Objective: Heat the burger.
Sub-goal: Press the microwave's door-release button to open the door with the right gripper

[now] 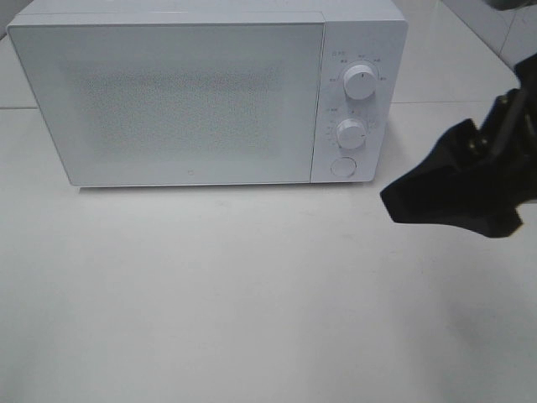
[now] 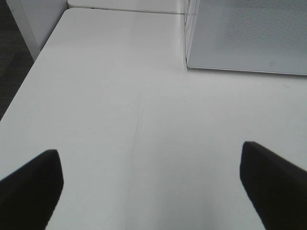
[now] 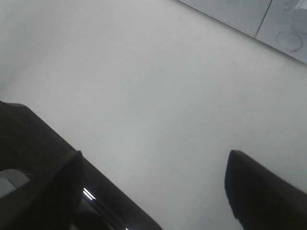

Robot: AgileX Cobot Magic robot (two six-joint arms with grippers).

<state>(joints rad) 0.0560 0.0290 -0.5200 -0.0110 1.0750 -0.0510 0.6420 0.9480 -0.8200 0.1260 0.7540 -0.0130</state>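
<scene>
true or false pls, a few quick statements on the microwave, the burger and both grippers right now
1. The microwave door is shut. True.
2. The burger sits on the table in front of the microwave. False: no burger shows in any view.
3. The right gripper is clamped on something. False: its fingers stand apart with nothing between them.
4. The left gripper is open above the table. True.
5. The microwave panel has two knobs above a round button. True.
</scene>
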